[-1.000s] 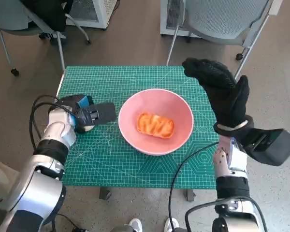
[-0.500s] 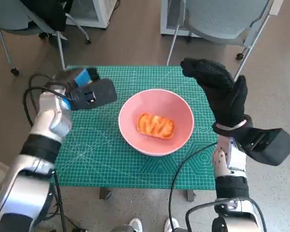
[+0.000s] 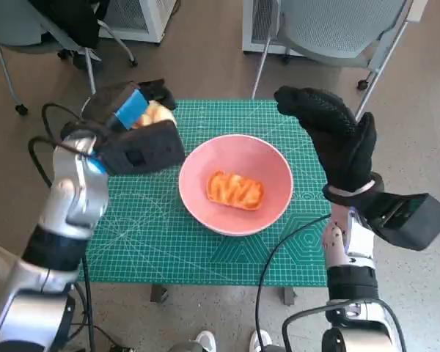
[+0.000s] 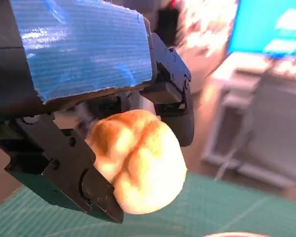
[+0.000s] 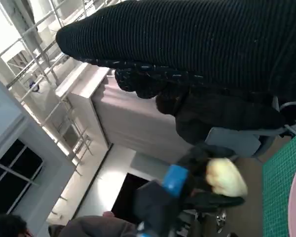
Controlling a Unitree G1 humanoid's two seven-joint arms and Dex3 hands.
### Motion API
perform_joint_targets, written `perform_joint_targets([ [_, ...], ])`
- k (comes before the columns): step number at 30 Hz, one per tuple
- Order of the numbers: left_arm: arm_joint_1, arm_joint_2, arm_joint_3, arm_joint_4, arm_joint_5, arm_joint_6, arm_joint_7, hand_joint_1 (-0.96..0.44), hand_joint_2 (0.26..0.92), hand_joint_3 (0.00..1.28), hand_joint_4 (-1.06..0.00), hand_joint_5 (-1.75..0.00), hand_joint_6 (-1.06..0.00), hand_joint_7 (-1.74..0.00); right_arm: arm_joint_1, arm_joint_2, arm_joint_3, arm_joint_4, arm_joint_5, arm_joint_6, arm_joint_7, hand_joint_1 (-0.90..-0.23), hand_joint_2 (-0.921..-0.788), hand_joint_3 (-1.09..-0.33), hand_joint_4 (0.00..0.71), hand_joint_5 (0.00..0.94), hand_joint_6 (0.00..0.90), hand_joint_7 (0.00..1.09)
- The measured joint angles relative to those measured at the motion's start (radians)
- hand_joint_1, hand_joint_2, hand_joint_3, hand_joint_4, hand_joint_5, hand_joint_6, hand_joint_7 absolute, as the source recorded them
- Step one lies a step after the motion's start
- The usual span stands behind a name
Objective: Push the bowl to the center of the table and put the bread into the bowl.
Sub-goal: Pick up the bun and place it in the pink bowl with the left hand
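From the head view, the pink bowl [image 3: 235, 183] sat mid-surface [image 3: 176, 242] holding an orange pastry [image 3: 235, 189], while the left hand [image 3: 136, 110] gripped a pale bread roll [image 3: 155, 114] above the far left corner and the gloved right hand [image 3: 330, 136] hung raised, fingers together, holding nothing. The left wrist view showed black fingers [image 4: 175, 106] clamped around the roll [image 4: 138, 160] above the green mat. In the right wrist view the roll [image 5: 226, 178] appeared beside blue tape, beneath the glove [image 5: 187, 44].

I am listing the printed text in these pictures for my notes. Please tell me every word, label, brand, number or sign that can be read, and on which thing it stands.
None can be read.
Green cutting mat: only grid lines; any print is too small to read.
Blue tape on the left hand: plain.
Pink bowl, bread roll: no marks.
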State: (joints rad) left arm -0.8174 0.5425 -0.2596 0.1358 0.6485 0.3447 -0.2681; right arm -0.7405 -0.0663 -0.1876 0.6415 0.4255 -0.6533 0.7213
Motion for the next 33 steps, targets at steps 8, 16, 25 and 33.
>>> perform_joint_targets([
  [8, 0.006, -0.045, -0.002, -0.086, 0.004, -0.001, 0.003, 0.0, 0.916, 0.02, -0.76, -1.04, -0.67, -1.17, 0.0, 0.0, 0.001, 0.001, 0.0, 0.0, 0.0, -0.69, -0.921, -0.846, 0.07, 0.0, -0.001, 0.27],
  [16, 0.006, -0.106, -0.047, -0.076, 0.003, -0.031, -0.014, 0.0, 0.919, 0.03, -0.75, -1.06, -0.64, -1.19, 0.0, 0.0, 0.001, 0.001, 0.0, 0.0, 0.0, -0.69, -0.921, -0.845, 0.07, 0.0, -0.001, 0.27],
  [25, -0.002, -0.169, -0.076, 0.045, -0.046, -0.12, -0.04, 0.0, 0.92, 0.1, -0.7, -1.24, -0.56, -1.15, 0.0, -0.004, -0.001, -0.001, 0.001, 0.0, 0.0, -0.691, -0.921, -0.845, 0.071, 0.0, -0.001, 0.27],
  [33, -0.008, -0.191, -0.08, 0.12, -0.087, -0.184, -0.076, -0.15, 0.85, 0.14, -0.38, -0.44, -0.36, -0.78, 0.002, -0.01, -0.004, -0.011, 0.002, 0.001, 0.001, -0.69, -0.921, -0.843, 0.071, 0.001, -0.001, 0.27],
])
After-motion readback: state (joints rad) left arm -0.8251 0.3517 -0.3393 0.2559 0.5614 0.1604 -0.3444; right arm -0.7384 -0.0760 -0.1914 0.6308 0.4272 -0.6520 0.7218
